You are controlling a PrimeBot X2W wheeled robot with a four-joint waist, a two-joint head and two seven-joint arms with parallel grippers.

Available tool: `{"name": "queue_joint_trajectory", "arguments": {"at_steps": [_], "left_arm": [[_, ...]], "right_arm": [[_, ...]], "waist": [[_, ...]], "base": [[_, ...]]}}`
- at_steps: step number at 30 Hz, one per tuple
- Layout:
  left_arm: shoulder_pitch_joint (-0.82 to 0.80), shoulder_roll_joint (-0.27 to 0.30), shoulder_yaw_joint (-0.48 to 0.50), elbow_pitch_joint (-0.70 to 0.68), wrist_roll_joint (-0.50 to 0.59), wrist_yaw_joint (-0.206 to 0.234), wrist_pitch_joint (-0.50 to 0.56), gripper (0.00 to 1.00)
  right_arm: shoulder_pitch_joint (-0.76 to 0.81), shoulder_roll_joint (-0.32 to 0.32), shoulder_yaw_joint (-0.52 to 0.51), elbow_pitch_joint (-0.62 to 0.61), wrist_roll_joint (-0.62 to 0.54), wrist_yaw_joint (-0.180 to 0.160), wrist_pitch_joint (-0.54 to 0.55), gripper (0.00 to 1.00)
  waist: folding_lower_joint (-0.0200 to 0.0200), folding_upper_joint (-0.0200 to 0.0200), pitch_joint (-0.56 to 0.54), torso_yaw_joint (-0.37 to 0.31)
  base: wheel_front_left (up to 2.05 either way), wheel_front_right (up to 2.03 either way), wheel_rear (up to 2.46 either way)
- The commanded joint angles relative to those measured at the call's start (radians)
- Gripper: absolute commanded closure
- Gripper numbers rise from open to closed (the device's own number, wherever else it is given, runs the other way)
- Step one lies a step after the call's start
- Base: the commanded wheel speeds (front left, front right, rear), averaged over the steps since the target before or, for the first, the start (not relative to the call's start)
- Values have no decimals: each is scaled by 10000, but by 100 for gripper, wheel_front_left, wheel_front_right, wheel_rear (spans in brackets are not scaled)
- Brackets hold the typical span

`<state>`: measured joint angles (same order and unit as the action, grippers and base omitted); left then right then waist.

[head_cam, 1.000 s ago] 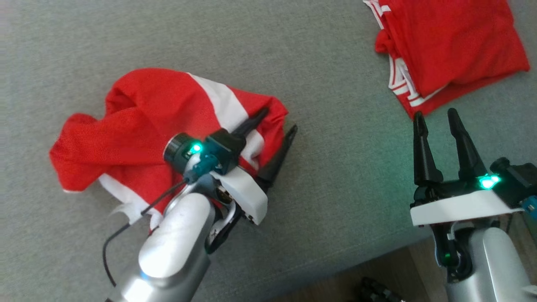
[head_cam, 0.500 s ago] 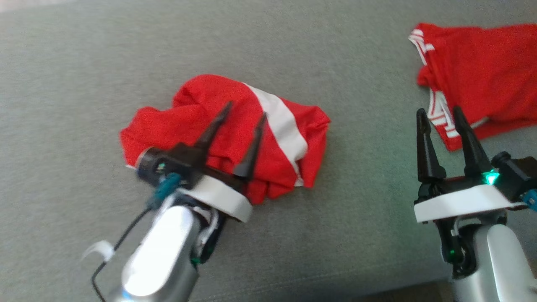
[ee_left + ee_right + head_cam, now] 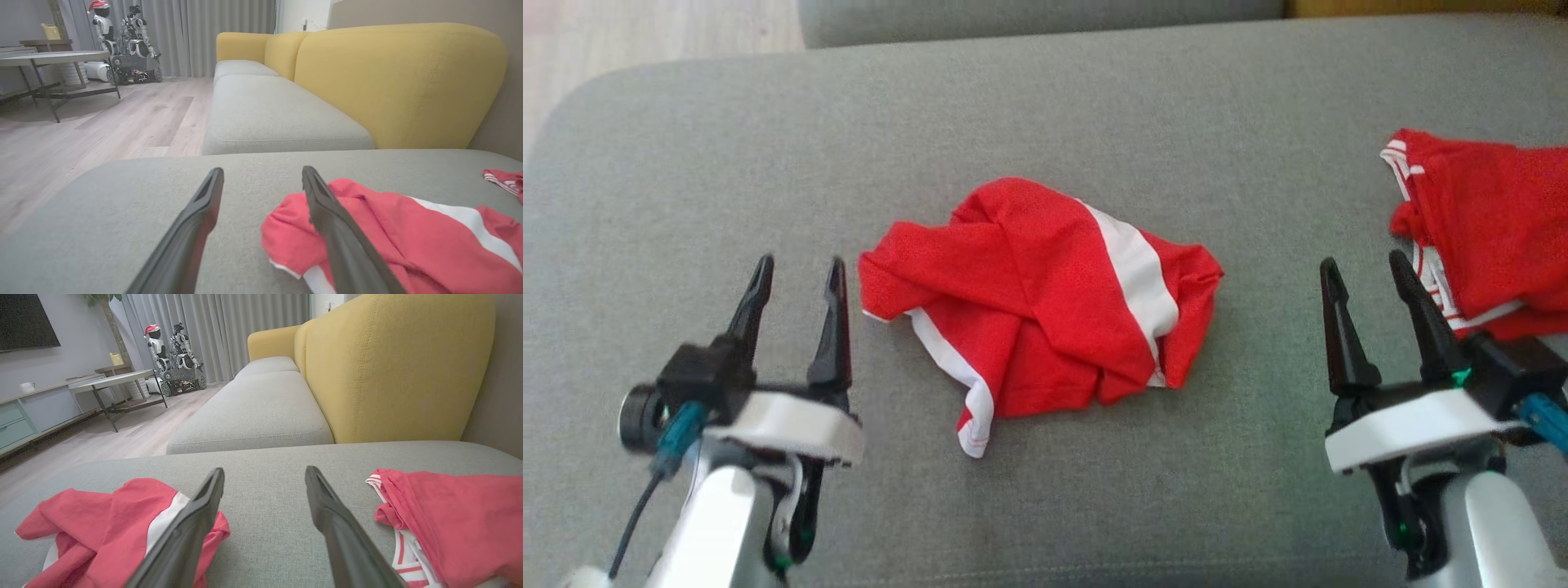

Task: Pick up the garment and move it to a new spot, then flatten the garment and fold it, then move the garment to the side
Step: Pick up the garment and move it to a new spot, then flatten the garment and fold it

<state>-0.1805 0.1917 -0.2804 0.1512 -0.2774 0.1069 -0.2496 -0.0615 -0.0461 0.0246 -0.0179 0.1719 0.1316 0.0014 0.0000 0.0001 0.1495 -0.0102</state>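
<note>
Head view: we see red garment (image 3: 1045, 318) crumpled mid-cushion (image 3: 1094, 106) | left gripper (image 3: 800, 263) fingers apart, empty, just beside it | right gripper (image 3: 1364, 261) apart, empty, near red pile (image 3: 1494, 237)

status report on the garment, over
Left end effector open, empty. Right end effector open, empty. Garment crumpled on cushion, untouched. Second red garment far right, apart.

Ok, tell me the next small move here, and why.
Probably move the left gripper toward the garment and pinch its white-trimmed left edge. The garment lies crumpled on the cushion, unheld, between that gripper and the right gripper, both open. It needs spreading flat before any fold, and that edge looks nearest.
</note>
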Motion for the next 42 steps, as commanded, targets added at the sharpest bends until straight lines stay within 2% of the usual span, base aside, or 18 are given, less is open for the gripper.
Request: {"name": "queue_joint_trajectory", "arguments": {"at_steps": [1,15,21,42], "left_arm": [[-101,253,442,-408,-97,61,-118,0],[1550,351,570,-645,-304,-15,-121,0],[2022,331,511,-837,-344,159,9,0],[2077,369,463,-965,-486,334,80,0]], "right_arm": [[-25,-41,223,-362,-98,-9,45,0],[960,-41,269,-462,-216,-9,348,0],[1287,-41,285,-663,-286,-9,447,0],[1443,-41,347,-1037,-308,-9,668,0]], "waist": [[0,-1,-190,118],[0,-1,-1151,49],[0,-1,-1446,2],[0,-1,-1511,100]], "base": [[0,0,0],[0,0,0],[0,0,0],[0,0,0]]}}
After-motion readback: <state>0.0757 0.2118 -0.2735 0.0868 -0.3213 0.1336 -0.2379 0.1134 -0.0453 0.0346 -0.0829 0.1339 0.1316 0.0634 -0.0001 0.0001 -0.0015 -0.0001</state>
